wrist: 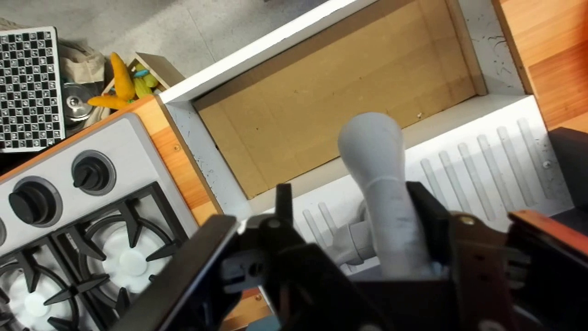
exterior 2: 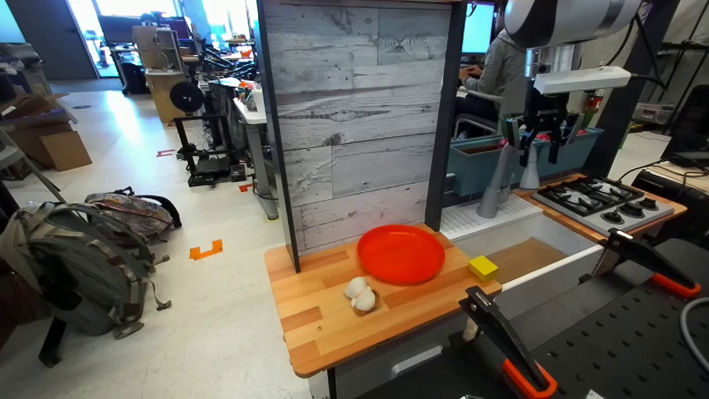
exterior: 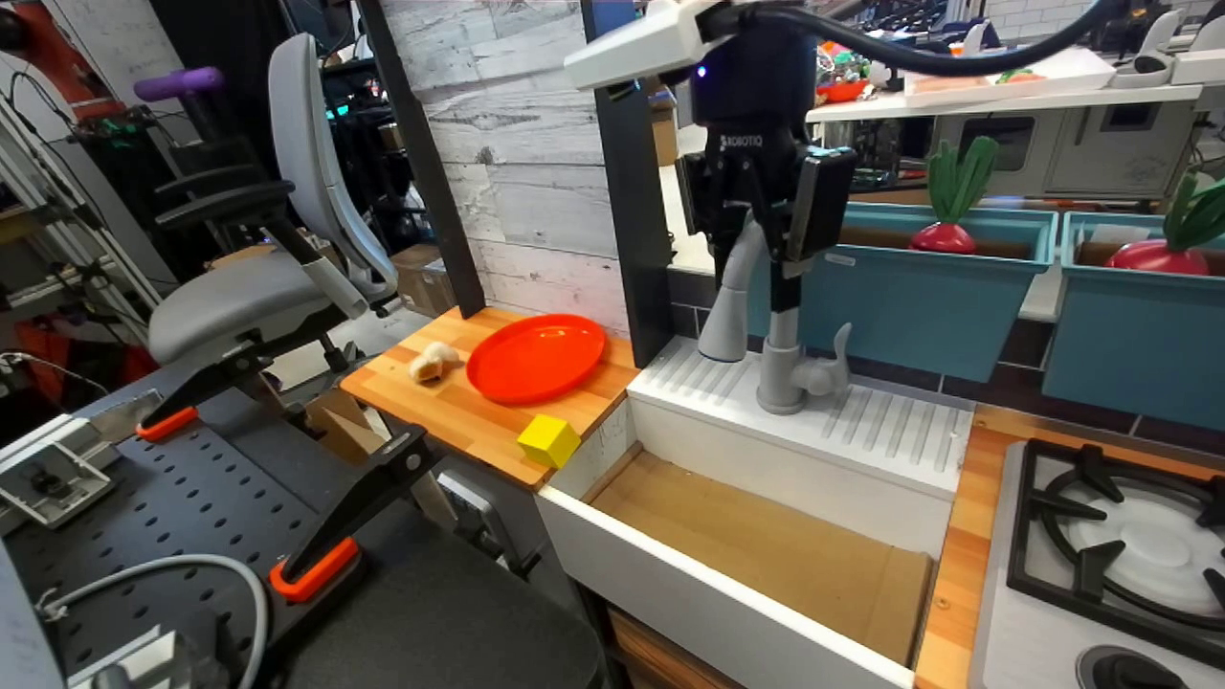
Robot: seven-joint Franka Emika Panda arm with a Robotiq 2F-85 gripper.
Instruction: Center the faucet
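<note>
Well, in the wrist view your jaws are spread, with the spout of the one matte grey gooseneck faucet [wrist: 390, 197], metal or plastic, between them: touching or just beside (I can't tell which) one jaw, and well apart from the jaw toward the silver metal stove [wrist: 128, 147]. The step looks like swinging the spout to the middle of the white-walled, cardboard-lined rectangular sink [wrist: 275, 42] ahead of the jaws. I judge it slants away from the stove, so push it lightly stoveward with the nearer jaw, following an arc about the faucet's base, and don't press down. Keep clear of the small grey lever handle [wrist: 349, 243] beneath, which a low sweep could catch.

In an exterior view, the spout's tip hangs just below the jaws; judge your centring by it. Below the jaws and well to one side, count one round red plate [exterior: 536, 359], one yellow cube [exterior: 548, 441] and one off-white garlic-like cluster [exterior: 434, 362] on the wooden bench [exterior: 478, 421]. Behind the jaws are two teal box planters [exterior: 928, 306], each showing one red, green-leaved radish [exterior: 945, 239].

In an exterior view, the stove, lower than the jaws, shows two burners [exterior 2: 576, 198] and three round black knobs [exterior 2: 613, 217]; two black-and-orange clamps [exterior 2: 507, 341] sit lower, well apart.
</note>
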